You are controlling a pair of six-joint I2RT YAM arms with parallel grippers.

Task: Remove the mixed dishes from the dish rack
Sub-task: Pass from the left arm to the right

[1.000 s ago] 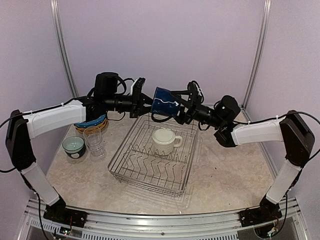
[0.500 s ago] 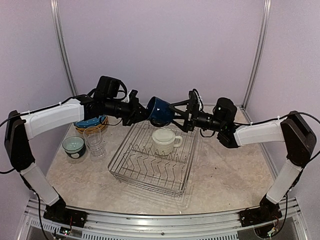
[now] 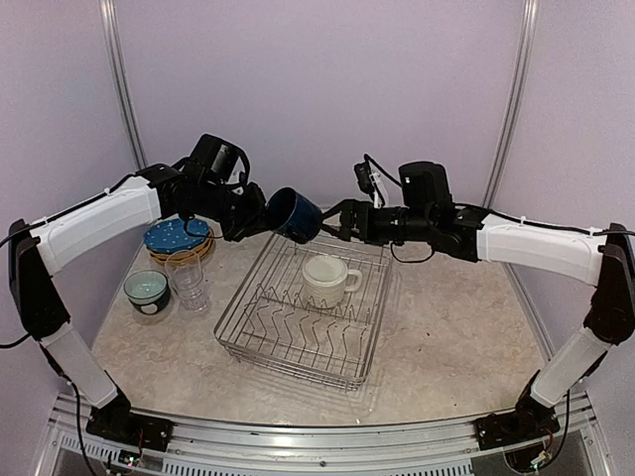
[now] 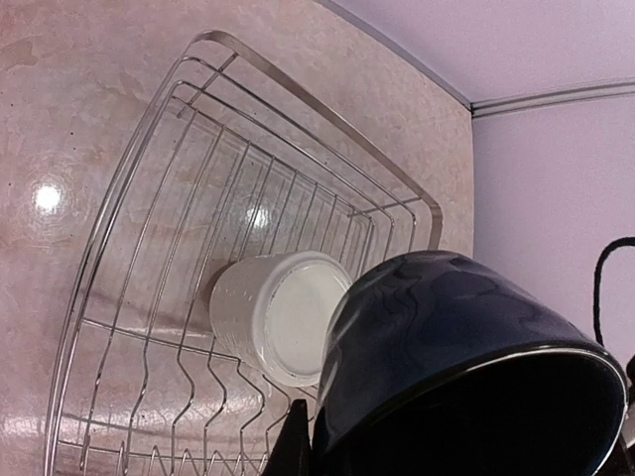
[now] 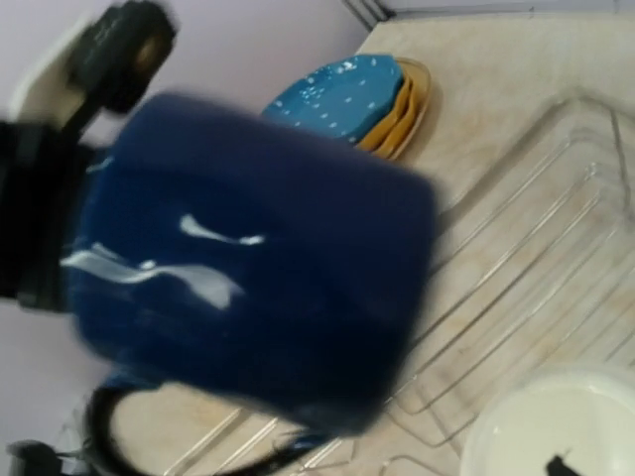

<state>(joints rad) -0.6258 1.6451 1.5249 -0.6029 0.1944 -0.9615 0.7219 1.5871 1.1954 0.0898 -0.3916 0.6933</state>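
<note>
1. Top external: left gripper [image 3: 268, 212] is clenched on the glossy dark navy mug [image 3: 296, 214]. The mug hangs in the air, tipped on its side, over the far left corner of the rectangular silver wire dish rack [image 3: 288, 327].
2. Right gripper [image 3: 334, 220] has its fingers spread with nothing between them. It sits just beside the navy mug, above the rack's far rim.
3. Round cream mug [image 3: 325, 278] sits inside the rack's far half, handle toward the rack's right side, below and slightly right of the navy mug. I can't tell whether its mouth is up or down.
4. Left wrist: the navy mug [image 4: 446, 367] fills the lower right and covers that part of the rack [image 4: 149, 198] and one edge of the cream mug [image 4: 273, 317]. The grip point itself is hidden.
5. Right wrist: the navy mug [image 5: 248, 258] is blurred and blocks most of the view, with rack wires and the cream mug's edge showing past it.
6. Left of the rack on the beige marbled tabletop [image 3: 446, 337]:
   - stack of speckled plates [image 3: 179, 238], blue on top of mustard-yellow, off the rack's far left corner;
   - teal-and-white bowl [image 3: 146, 290], further left;
   - clear glass tumblers [image 3: 189, 281], between the bowl and the rack, apart from the rack.
</note>
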